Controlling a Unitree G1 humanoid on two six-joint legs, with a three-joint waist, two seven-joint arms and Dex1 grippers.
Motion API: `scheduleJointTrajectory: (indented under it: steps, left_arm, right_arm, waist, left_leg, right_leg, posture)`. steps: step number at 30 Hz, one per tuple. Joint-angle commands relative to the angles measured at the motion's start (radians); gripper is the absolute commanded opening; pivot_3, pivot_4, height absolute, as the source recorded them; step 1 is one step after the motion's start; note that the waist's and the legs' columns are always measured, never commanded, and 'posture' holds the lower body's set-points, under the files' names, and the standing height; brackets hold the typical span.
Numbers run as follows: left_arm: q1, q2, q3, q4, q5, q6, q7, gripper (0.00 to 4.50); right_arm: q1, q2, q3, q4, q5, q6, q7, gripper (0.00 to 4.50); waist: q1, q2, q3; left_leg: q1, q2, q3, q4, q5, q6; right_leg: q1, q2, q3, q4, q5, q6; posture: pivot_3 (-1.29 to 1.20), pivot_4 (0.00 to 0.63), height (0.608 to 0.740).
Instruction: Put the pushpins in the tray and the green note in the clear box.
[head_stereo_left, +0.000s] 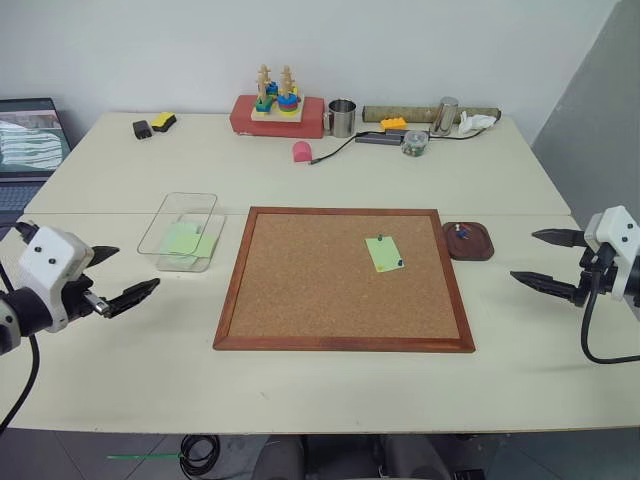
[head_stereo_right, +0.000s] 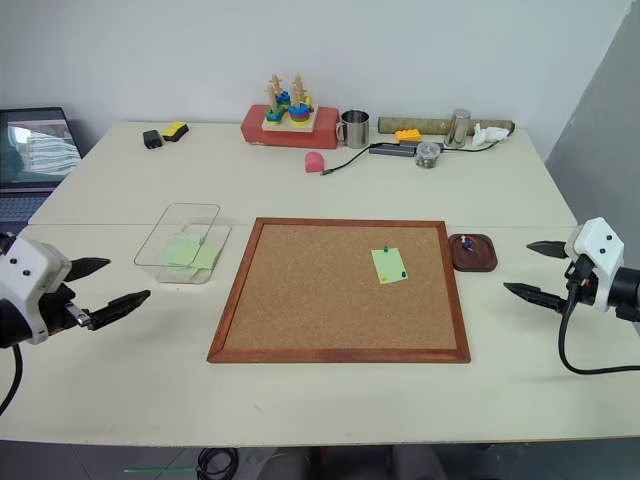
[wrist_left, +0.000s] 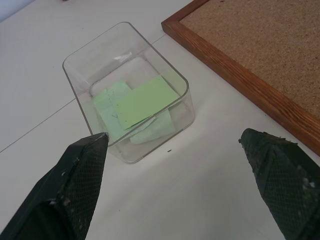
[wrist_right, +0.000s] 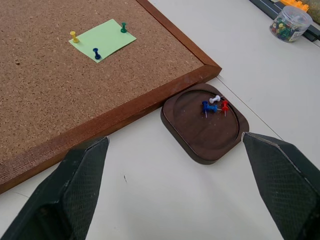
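Three pushpins (wrist_right: 96, 53), one yellow, one blue and one dark green, fix the green note (wrist_right: 102, 39) to the corkboard (head_stereo_left: 340, 280), on its right half near the upper edge. The note is a thin lime-green rectangular slip lying flat; its long axis runs roughly toward the far wall, tilted slightly off the wooden frame's edges. Just beside the frame's right side sits the tray (wrist_right: 210, 142), a dark reddish-brown rounded square holding blue, white and red pins. Left of the corkboard stands the clear box (wrist_left: 85, 57), transparent and round-cornered, with pale green slips inside. Both the left gripper (head_stereo_left: 125, 275) and right gripper (head_stereo_left: 545, 260) hover over the table with fingers spread wide, holding nothing.
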Motion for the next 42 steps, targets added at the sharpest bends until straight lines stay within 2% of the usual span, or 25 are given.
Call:
scheduleJointTrajectory:
  steps: [1, 13, 21, 31, 36, 39, 42]
  left_arm:
    - [-0.017, 0.008, 0.012, -0.004, -0.022, 0.011, -0.01, 4.5]
    - [-0.043, 0.012, 0.009, -0.025, -0.017, 0.035, 0.018, 4.5]
    - [-0.128, -0.017, -0.013, -0.069, -0.131, 0.121, -0.006, 4.5]
    - [-0.188, -0.038, -0.127, -0.181, -0.174, 0.174, -0.014, 4.5]
    - [-0.238, -0.094, -0.23, -0.245, -0.201, 0.198, -0.019, 4.5]
    - [-0.268, -0.113, -0.279, -0.246, -0.2, 0.2, -0.026, 4.04]
    - [-0.299, -0.134, -0.32, -0.23, -0.194, 0.197, -0.019, 3.38]
  right_arm:
    - [0.001, -0.012, -0.038, -0.028, 0.013, 0.003, -0.003, 4.46]
    - [0.004, -0.004, -0.049, -0.044, 0.041, 0.054, -0.014, 4.46]
    - [0.01, 0.001, -0.053, -0.063, 0.037, 0.05, -0.018, 4.46]
    - [0.048, 0.007, -0.075, -0.147, 0.072, 0.101, -0.018, 4.46]
    - [0.076, 0.015, -0.07, -0.256, 0.114, 0.158, -0.025, 4.46]
    - [0.085, 0.013, -0.069, -0.303, 0.131, 0.181, -0.022, 4.5]
    - [0.09, 0.016, -0.066, -0.34, 0.144, 0.205, -0.022, 4.5]
  waist:
    - [0.0, 0.0, 0.0]
    - [0.0, 0.0, 0.0]
    - [0.0, 0.0, 0.0]
    - [0.002, 0.0, 0.0]
    - [0.006, 0.0, 0.0]
    - [0.006, 0.0, 0.0]
    - [0.007, 0.0, 0.0]
  left_leg:
    - [0.0, 0.0, 0.0, 0.0, 0.0, 0.0]
    - [0.0, 0.0, 0.0, 0.0, 0.0, 0.0]
    - [0.0, 0.0, 0.0, 0.0, 0.0, 0.0]
    - [0.0, 0.0, 0.0, 0.0, 0.0, 0.0]
    - [0.0, 0.0, 0.0, 0.0, 0.0, 0.0]
    - [0.0, 0.001, 0.0, 0.0, 0.0, 0.0]
    - [0.0, 0.001, 0.0, 0.0, 0.0, 0.0]
  right_leg:
    - [0.0, 0.0, 0.0, 0.0, 0.0, 0.0]
    - [0.0, 0.0, 0.0, 0.0, 0.0, 0.0]
    - [0.0, 0.0, 0.0, 0.0, 0.0, 0.0]
    - [0.0, 0.001, 0.001, 0.0, 0.0, 0.0]
    - [0.0, 0.001, 0.001, 0.0, 0.0, 0.0]
    - [0.0, 0.002, 0.001, 0.0, 0.0, 0.0]
    - [0.0, 0.002, 0.001, 0.0, 0.0, 0.0]
  posture:
    - [0.0, 0.15, 0.74]
    - [0.0, 0.15, 0.74]
    - [0.0, 0.15, 0.74]
    - [0.0, 0.15, 0.74]
    - [0.0, 0.15, 0.74]
    - [0.0, 0.15, 0.74]
    - [0.0, 0.15, 0.74]
